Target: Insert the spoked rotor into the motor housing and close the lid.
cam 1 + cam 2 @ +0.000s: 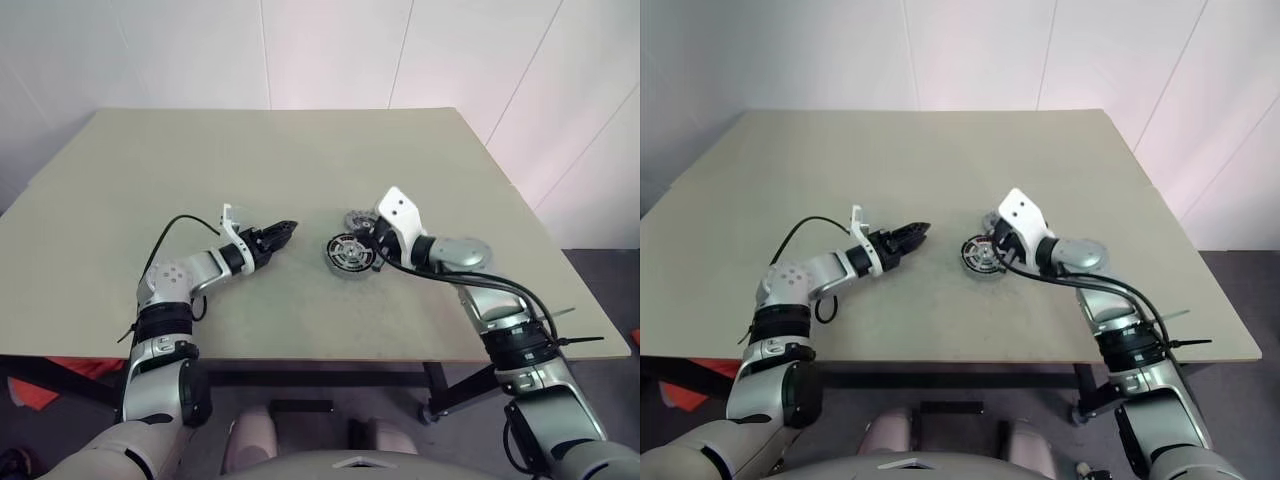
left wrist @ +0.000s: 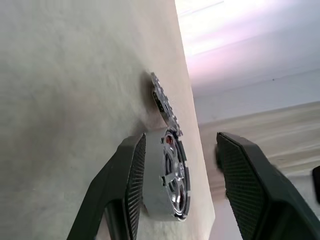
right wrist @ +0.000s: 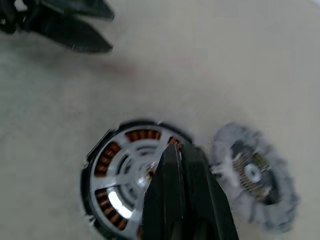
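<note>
The motor housing (image 1: 347,253), a dark ring with copper windings, lies flat near the table's middle. The silvery spoked rotor (image 3: 131,172) sits inside it. Just behind the housing lies the lid (image 1: 357,220), a grey round disc with a notched rim. My right gripper (image 1: 371,241) is shut with nothing in it, and its tip (image 3: 175,152) stands over the housing's right edge. Whether it touches I cannot tell. My left gripper (image 1: 283,234) hangs open and empty to the left of the housing, pointing at it, a short way off. Its two fingers (image 2: 129,180) frame the housing (image 2: 170,185).
The beige table (image 1: 300,150) stretches wide around the parts. Its front edge runs close under both forearms, and its right edge slants near my right elbow. A white wall stands behind.
</note>
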`<state>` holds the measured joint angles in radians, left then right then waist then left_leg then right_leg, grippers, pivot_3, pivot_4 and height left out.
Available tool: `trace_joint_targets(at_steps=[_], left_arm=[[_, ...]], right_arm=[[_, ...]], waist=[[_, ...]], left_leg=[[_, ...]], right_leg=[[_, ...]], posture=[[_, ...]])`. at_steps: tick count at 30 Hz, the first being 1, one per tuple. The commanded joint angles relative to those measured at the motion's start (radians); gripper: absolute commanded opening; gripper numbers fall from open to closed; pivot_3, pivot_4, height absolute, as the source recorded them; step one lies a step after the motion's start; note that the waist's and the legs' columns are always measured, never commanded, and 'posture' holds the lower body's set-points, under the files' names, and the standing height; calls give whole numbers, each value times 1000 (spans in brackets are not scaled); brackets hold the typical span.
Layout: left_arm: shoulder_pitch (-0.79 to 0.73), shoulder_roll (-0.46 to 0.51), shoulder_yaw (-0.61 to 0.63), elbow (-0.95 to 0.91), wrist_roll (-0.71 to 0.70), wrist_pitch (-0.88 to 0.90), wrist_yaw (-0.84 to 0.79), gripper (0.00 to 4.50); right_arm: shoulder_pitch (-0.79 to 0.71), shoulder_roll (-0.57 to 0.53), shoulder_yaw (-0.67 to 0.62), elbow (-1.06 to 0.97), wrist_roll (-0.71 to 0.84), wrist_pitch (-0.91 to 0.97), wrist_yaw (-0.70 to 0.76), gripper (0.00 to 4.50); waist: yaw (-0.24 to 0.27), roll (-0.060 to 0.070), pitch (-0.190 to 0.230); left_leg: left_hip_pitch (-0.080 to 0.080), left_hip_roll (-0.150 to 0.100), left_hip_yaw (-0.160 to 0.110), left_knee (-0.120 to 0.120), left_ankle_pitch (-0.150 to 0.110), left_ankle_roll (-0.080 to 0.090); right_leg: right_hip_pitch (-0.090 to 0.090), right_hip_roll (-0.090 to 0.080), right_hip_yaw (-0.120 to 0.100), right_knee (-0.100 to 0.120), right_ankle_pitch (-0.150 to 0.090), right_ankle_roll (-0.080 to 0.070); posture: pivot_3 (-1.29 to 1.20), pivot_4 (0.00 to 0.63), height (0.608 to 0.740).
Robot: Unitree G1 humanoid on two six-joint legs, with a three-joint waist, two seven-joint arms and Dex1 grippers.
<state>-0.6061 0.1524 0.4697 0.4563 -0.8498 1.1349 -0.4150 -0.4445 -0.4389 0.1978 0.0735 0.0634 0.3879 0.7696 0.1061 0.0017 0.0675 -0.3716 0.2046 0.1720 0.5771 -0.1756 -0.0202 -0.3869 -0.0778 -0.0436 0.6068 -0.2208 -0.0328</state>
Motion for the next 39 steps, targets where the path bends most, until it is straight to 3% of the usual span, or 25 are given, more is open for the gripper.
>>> trace_joint_targets(at_steps=[1, 4, 7, 12, 16, 19, 24, 30, 39], left_arm=[[-2, 7, 6, -34, -1, -33, 13, 2407], [1, 10, 11, -40, -1, -51, 21, 2407], [5, 16, 13, -39, 4, -69, 26, 2407], [17, 24, -26, -50, 25, -107, -4, 2407], [48, 38, -122, -120, 64, -127, -64, 2407], [58, 43, -147, -145, 76, -151, -82, 2432], [112, 46, -161, -211, 80, -169, -90, 2432], [175, 35, -139, -274, 67, -178, -57, 2432], [215, 27, -112, -322, 54, -183, -21, 2432]], right_arm=[[-4, 19, 11, 29, -3, -1, -7, 0], [-13, 8, 20, 48, -40, -20, -31, 0], [-46, -35, 1, -62, -37, -28, 0, 0], [-140, -173, -4, -147, -30, -137, 148, 0], [-224, -353, 121, 25, -153, -436, 367, 0], [-359, -384, 234, 248, -325, -699, 378, 624], [-584, -290, 377, 582, -557, -1022, 232, 2276], [-704, -192, 465, 804, -688, -1244, 131, 2276], [-720, -126, 516, 890, -776, -1370, 52, 2276]], waist=[[-2, 0, 0], [-3, 0, 0], [-3, 0, 0], [-3, 0, 0], [2, -1, 0], [-5, -1, 0], [-27, 0, 1], [-35, -1, 1], [-38, -2, 2]], left_leg=[[0, 0, 0, 0, 0, 0], [1, 1, 0, 0, 0, -1], [1, 0, 0, 0, 0, -1], [1, 0, 0, -1, 0, -1], [1, 1, 0, -1, 0, 0], [1, 1, 0, 1, 0, 0], [-4, 1, 1, 4, 0, -1], [-12, 1, 0, 6, 0, 0], [-17, 2, 0, 21, -5, 6]], right_leg=[[0, 0, 0, 0, 0, 0], [1, 1, 0, 0, 0, 0], [1, 0, 0, 0, 0, 0], [0, 1, 0, 0, 0, 0], [1, 0, 0, 0, 0, 1], [1, 0, 0, 0, 0, 1], [-7, 1, 1, 7, 0, 0], [-14, 2, 0, 9, -1, -2], [-15, 0, 1, 16, -1, -2]], posture=[[0, 0, 740], [0, 0, 740], [0, 0, 740], [0, 0, 740], [0, 0, 740], [0, 0, 740], [0, 0, 740], [0, 0, 740], [0, 0, 740]])
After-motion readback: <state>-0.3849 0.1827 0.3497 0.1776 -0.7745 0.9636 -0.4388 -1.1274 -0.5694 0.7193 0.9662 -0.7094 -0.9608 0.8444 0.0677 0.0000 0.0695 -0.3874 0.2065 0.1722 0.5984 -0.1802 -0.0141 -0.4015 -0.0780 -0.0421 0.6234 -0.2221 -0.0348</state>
